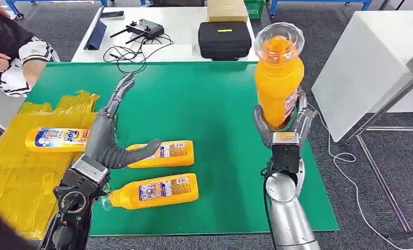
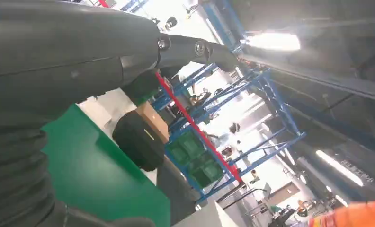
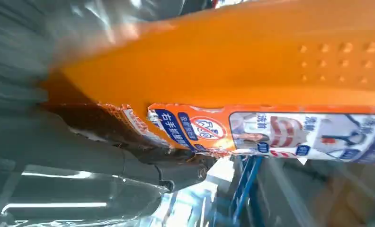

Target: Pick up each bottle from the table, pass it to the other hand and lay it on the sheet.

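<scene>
My right hand [image 1: 283, 125] grips an orange bottle [image 1: 278, 78] and holds it upright above the right side of the green table [image 1: 209, 104]; its cap faces the camera. Up close, that bottle [image 3: 252, 71] shows its label and the right hand's dark fingers [image 3: 129, 161] wrapped under it. My left hand [image 1: 108, 138] is raised over the table's left part, fingers spread, holding nothing. Two orange bottles lie on the green surface, one [image 1: 165, 153] just past the left thumb, one [image 1: 155, 191] nearer me. A yellow bottle [image 1: 57, 139] lies on the yellow sheet [image 1: 16, 172].
A seated person in striped shorts is at the far left. Behind the green table a white table carries a black case [image 1: 224, 39], a controller with cables [image 1: 142, 28] and a cardboard box [image 1: 227, 9]. Another white table [image 1: 371, 57] stands to the right.
</scene>
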Controlling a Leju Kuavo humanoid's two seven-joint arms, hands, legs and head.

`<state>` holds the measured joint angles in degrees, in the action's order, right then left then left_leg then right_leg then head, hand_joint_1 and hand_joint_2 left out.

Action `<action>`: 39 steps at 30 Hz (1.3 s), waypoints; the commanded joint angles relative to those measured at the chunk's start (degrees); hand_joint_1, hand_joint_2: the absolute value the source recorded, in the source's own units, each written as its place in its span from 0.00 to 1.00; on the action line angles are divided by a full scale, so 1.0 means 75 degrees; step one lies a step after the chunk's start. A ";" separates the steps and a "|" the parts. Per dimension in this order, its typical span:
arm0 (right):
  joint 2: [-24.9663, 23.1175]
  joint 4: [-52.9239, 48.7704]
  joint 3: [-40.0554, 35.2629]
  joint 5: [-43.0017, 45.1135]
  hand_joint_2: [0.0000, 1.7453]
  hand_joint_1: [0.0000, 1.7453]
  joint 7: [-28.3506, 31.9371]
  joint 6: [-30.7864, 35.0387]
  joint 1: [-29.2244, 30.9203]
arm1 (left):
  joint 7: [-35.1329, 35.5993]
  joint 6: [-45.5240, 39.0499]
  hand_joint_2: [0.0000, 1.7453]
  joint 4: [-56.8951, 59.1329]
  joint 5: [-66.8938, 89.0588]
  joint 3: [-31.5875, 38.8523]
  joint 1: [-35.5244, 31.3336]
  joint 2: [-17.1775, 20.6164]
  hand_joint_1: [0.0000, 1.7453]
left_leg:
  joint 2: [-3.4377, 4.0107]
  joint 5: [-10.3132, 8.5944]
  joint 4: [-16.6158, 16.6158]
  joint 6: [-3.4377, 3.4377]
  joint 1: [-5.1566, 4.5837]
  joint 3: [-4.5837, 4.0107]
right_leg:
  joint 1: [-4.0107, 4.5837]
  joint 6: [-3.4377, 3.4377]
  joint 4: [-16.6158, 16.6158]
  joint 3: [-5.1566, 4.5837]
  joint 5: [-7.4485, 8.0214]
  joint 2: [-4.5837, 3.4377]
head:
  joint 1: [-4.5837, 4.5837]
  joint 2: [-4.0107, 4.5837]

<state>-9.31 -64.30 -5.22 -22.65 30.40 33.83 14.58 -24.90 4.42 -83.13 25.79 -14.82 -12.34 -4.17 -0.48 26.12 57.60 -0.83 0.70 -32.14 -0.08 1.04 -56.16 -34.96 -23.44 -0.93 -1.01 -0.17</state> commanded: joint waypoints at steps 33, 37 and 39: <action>-0.0989 0.4653 -0.3385 0.0144 1.00 0.99 0.1002 -0.2682 0.1789 | -0.0258 0.2557 1.00 0.2383 -0.2638 -0.0410 -0.1206 -0.0433 0.00 | -0.0014 0.0007 -0.0011 -0.0001 0.0001 0.0034 | 0.0003 0.0004 0.0006 0.0040 -0.0016 0.0030 | 0.0000 0.0000; -0.0984 0.4590 -0.3448 0.0195 1.00 1.00 0.0984 -0.2596 0.1711 | 0.0001 0.2492 1.00 0.2792 -0.3347 -0.0366 -0.1317 -0.0638 0.19 | -0.0018 0.0000 -0.0008 0.0000 -0.0001 0.0015 | 0.0001 0.0003 0.0004 0.0023 -0.0010 0.0026 | 0.0003 0.0000; -0.0974 0.4521 -0.3448 0.0223 1.00 1.00 0.0973 -0.2587 0.1655 | 0.0086 0.2412 1.00 0.2945 -0.3563 -0.0354 -0.1377 -0.0675 1.00 | -0.0015 0.0002 -0.0008 0.0000 0.0000 0.0021 | 0.0002 0.0002 0.0005 0.0027 -0.0011 0.0026 | 0.0000 0.0000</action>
<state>-17.42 -34.64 -28.06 -21.07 38.40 14.05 25.04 -26.34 22.95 -69.73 3.64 -15.17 -18.40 -7.34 -0.48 26.09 57.61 -0.82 0.71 -32.18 -0.08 1.04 -56.17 -34.98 -23.45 -0.92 -1.01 -0.17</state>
